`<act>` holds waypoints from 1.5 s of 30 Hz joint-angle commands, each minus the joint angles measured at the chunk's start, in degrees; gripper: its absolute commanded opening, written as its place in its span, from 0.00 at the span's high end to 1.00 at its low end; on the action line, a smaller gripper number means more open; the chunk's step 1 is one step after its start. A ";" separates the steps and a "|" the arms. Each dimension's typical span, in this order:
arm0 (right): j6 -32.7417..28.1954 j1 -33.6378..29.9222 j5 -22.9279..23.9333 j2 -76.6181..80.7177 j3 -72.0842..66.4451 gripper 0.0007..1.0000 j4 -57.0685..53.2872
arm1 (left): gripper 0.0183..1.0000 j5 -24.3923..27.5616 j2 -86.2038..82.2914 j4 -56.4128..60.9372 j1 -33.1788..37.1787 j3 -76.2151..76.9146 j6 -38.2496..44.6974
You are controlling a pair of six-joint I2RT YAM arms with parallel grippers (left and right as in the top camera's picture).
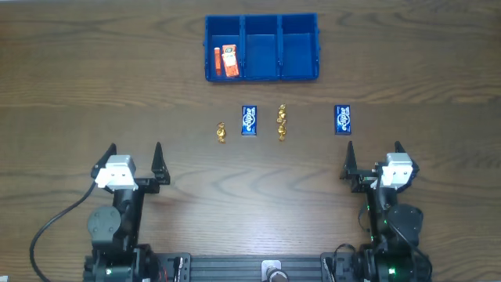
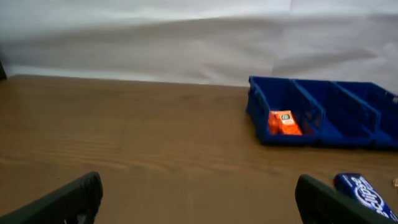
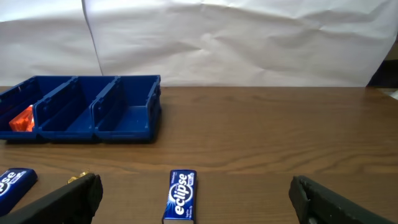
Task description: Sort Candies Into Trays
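A blue tray (image 1: 262, 72) with three compartments stands at the far middle of the table; its left compartment holds orange candy packs (image 1: 227, 60). In front of it lie two blue packs (image 1: 249, 120) (image 1: 342, 119), a single gold candy (image 1: 221, 131) and a short column of gold candies (image 1: 282, 121). My left gripper (image 1: 135, 159) is open near the front left, nothing between its fingers. My right gripper (image 1: 373, 159) is open near the front right, just short of the right blue pack (image 3: 180, 195). The tray (image 2: 323, 134) (image 3: 81, 116) appears in both wrist views.
A white backdrop runs behind the table's far edge. Bare wood lies on both sides of the tray and between the arms. A black cable (image 1: 48, 227) curls at the left arm's base.
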 commanded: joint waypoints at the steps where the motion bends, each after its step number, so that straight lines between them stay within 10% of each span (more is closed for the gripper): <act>1: -0.44 -0.24 -0.33 -0.39 -0.24 0.00 -0.13 | 0.00 0.52 -0.44 -4.63 0.17 -0.13 0.79; 31: 0.94 -0.39 -0.31 1.11 0.94 0.00 0.74 | 0.00 0.52 -0.42 -4.63 0.17 -0.13 0.79; 45: -2.62 -0.44 -3.91 41.27 45.51 0.00 -24.33 | 0.00 0.52 -0.42 -4.63 0.17 -0.13 0.81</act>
